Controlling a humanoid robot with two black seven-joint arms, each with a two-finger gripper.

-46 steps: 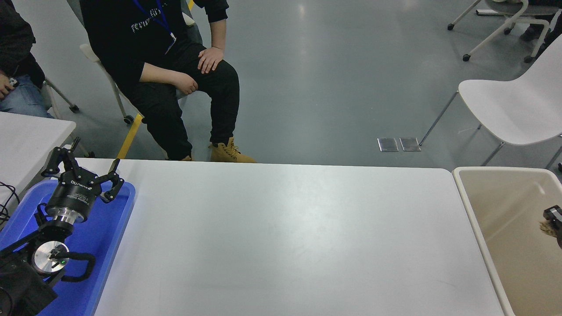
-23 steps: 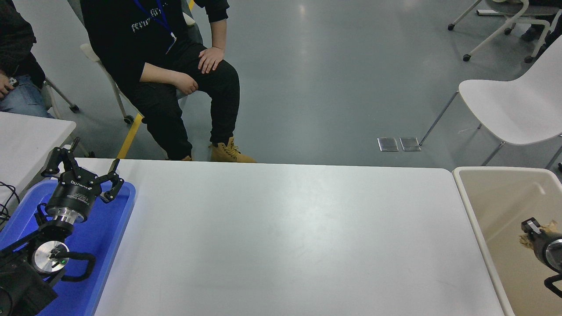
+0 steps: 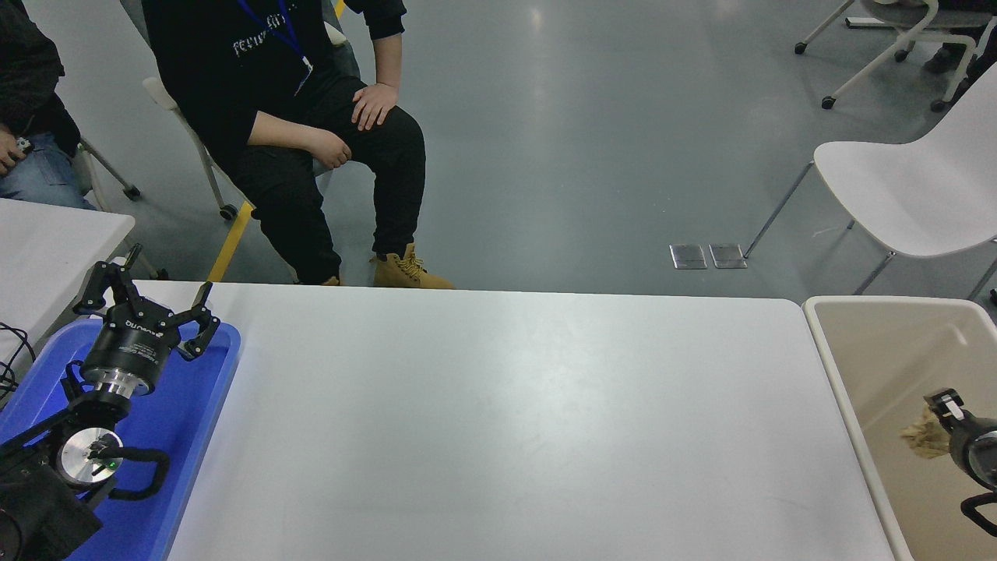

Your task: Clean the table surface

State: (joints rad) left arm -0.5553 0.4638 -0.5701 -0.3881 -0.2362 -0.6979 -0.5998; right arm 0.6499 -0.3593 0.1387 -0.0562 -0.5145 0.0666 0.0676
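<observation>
Head view: table surface [image 3: 498, 421] fills the middle, white, matte, running from the blue tray [image 3: 204, 405] at its left end to the beige bin [image 3: 872, 343] just beside its right end. Left claw [image 3: 148, 305] sits parked over the tray at lower left, fingers spread apart, nothing between them. Right claw [image 3: 946, 407] comes in at the right edge, inside the bin w/ a crumpled tan wad [image 3: 925, 438] at its tip; touching or just beside, can't tell, and whether its fingers are apart or together can't be made out either. Far side: person in black [image 3: 296, 132] seated on a chair, hands on thighs, tan boots [image 3: 405, 271] near the surface's far edge. Second white surface corner [image 3: 47, 249] at far left. White chair [image 3: 903, 195] on the grey floor, far right.
</observation>
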